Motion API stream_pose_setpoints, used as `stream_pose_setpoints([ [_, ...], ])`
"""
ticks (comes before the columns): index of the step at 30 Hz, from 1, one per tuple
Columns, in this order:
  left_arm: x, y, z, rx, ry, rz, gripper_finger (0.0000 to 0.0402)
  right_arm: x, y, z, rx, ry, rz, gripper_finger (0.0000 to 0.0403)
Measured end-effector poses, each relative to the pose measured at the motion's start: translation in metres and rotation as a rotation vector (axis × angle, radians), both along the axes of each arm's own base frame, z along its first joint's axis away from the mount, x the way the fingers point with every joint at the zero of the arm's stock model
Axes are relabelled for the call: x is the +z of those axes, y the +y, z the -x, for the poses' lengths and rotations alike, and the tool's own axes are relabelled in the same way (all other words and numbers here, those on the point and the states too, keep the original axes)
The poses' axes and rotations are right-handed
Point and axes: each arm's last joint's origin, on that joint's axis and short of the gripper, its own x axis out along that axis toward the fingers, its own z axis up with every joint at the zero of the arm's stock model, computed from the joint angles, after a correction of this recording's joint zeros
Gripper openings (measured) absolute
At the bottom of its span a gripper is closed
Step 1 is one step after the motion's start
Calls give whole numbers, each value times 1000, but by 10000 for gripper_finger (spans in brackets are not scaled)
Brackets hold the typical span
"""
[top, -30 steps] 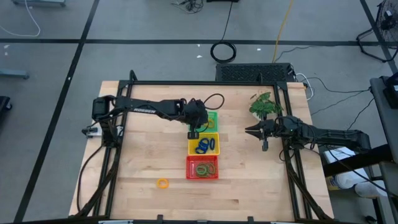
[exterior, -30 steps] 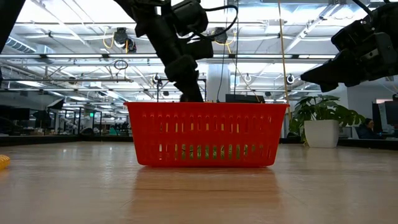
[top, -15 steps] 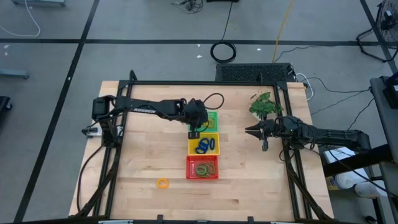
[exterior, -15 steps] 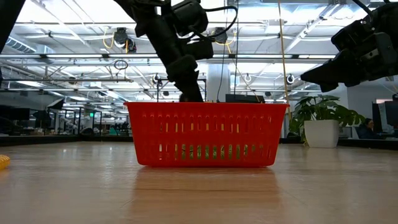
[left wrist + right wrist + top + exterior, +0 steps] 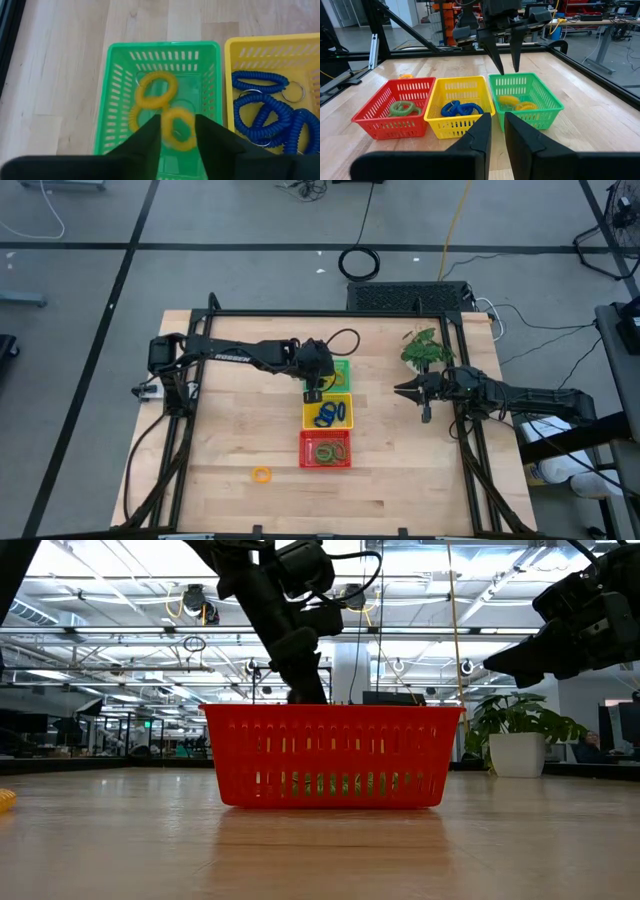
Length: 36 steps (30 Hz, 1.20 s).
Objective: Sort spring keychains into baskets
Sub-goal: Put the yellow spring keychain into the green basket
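Keychains are sorted by colour: yellow ones [image 5: 156, 90] lie in the green basket [image 5: 115, 100], blue ones [image 5: 265, 107] in the yellow basket [image 5: 328, 413], green ones [image 5: 402, 107] in the red basket [image 5: 330, 755], and one yellow loop [image 5: 261, 474] lies alone on the bench [image 5: 230, 440]. Left hand [image 5: 177, 132] hangs over the green basket, fingers spread, with a yellow loop [image 5: 179, 129] between them, seemingly loose. Right hand [image 5: 400, 390] waits beside the baskets, fingers close together, holding nothing.

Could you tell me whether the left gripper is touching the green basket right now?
Apart. The right wrist view shows the left gripper with open jaws, tips hanging just above the green basket rim, background visible between.
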Motion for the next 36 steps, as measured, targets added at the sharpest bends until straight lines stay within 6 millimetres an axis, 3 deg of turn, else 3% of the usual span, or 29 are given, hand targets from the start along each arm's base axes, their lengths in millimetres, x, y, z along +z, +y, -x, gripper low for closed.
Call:
stream_pose_setpoints([
  [8,4,-3,9,-24,62,-4,185,0,0,0,0,0,0,38],
  [15,35,-26,52,-17,239,80,190,0,0,0,0,0,0,39],
  [20,47,-59,78,2,381,186,191,0,0,0,-1,0,0,38],
  [24,46,-94,87,-17,455,197,191,0,0,0,0,0,0,38],
  [36,46,-202,113,-55,418,216,191,0,0,0,0,0,0,39],
])
